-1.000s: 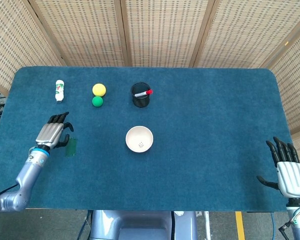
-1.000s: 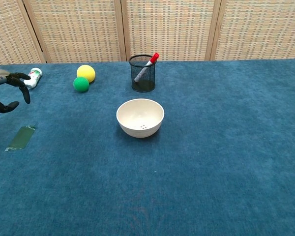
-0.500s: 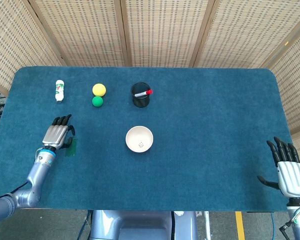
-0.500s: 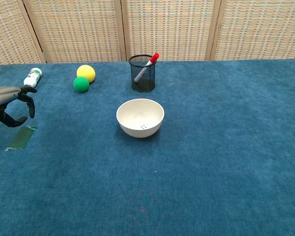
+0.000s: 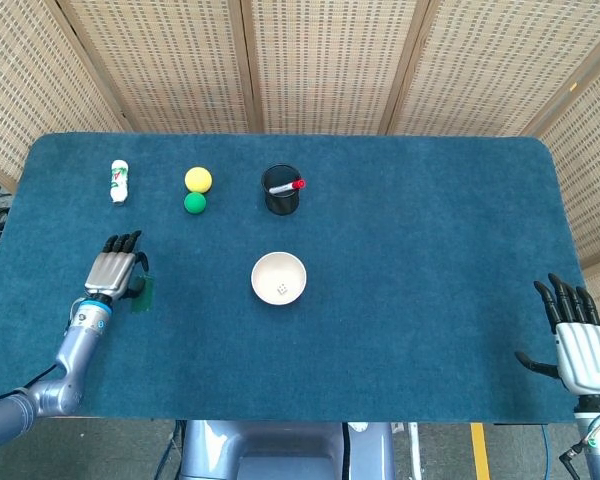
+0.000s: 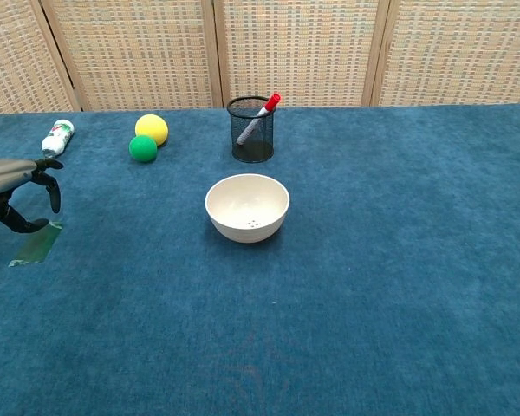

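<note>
We recorded the left robot hand (image 5: 113,272) near the left edge of the table (image 5: 430,250), lowered over a flat green translucent piece (image 5: 143,292) that lay on the cloth just beside it on the inner side. Compared with the frame one second earlier, this hand had descended and drawn slightly toward the front edge; in the chest view the left robot hand (image 6: 16,186) had dropped from the level of the small white bottle (image 6: 57,137) to a position with its thumb tip at the upper end of the green piece (image 6: 36,244). We judged this as the approach phase of a pick: contact was near, but no grasp was established. The fingers were curved downward and apart from the thumb, and the hand held nothing. Between the half-second frame and the present one the displacement was small, which indicated that the descent was slowing. The green piece itself had not shifted in any frame. The right robot hand (image 5: 577,337) rested at the front right corner of the table, fingers extended and spread, holding nothing, and its pose matched both earlier frames. The white bowl (image 5: 279,277) at mid-table, the black mesh cup (image 5: 281,190) containing a red-capped marker (image 5: 286,185), the yellow ball (image 5: 198,179) and the green ball (image 5: 195,203) remained unchanged.
</note>
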{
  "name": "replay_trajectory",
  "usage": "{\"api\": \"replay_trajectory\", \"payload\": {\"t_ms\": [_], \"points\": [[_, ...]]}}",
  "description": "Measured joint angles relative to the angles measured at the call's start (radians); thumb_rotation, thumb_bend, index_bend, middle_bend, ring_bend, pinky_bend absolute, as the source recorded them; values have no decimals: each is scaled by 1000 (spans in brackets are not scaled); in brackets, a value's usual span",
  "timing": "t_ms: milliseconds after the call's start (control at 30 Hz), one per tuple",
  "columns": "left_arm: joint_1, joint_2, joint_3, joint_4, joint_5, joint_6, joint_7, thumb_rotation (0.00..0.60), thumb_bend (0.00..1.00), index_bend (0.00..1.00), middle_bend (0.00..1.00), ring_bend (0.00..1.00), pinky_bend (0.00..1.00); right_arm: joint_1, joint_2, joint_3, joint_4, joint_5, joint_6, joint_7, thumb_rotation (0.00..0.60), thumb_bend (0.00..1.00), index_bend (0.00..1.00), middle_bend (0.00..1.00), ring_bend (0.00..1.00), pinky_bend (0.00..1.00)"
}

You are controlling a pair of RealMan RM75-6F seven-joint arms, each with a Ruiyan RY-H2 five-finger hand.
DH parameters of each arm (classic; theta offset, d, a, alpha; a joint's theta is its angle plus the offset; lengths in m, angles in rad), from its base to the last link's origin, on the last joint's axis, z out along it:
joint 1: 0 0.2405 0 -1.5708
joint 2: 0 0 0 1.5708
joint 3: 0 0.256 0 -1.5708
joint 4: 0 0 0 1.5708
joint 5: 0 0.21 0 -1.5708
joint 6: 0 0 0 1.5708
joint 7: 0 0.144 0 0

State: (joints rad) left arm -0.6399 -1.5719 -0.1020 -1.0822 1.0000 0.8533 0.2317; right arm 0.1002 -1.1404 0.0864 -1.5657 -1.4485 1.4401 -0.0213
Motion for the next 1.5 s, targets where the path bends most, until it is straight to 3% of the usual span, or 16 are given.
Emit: {"api": "replay_trajectory", "payload": {"t_ms": [967,1333,1500], "points": [[6,-65,-28,65,14,-18,27,600,413,444,0,0,0,2,4,2,4,5,-6,17,600,0,0,0,0,0],[11,-80,-34,82,23,-18,26,600,413,573,0,0,0,2,7,3,5,9,-9,28,600,0,0,0,0,0],[13,-83,-38,89,23,-15,33,600,419,587,0,0,0,3,8,2,5,10,-14,33,600,0,0,0,0,0]]}}
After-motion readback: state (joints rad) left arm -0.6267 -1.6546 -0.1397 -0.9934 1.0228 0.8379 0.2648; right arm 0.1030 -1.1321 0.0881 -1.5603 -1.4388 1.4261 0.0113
